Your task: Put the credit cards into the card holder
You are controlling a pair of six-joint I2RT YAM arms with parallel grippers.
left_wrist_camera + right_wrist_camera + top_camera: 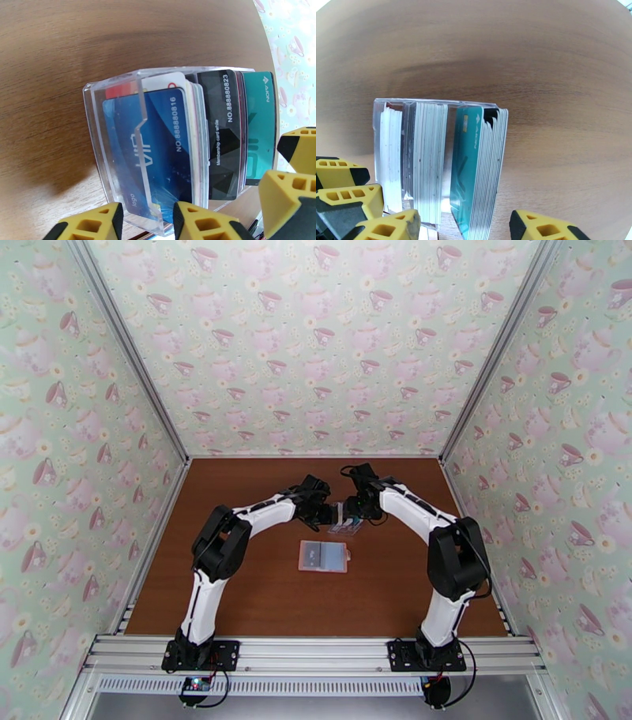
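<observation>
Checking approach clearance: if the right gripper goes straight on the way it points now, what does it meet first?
Most likely the teal card standing in the clear card rack; it sits straight ahead between the right gripper's fingers. Depth is unclear, so I can't say how near.

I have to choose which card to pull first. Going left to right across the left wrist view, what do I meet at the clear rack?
clear rack (its left wall) → blue VIP card → stack of pale cards → black membership card → teal card
</observation>
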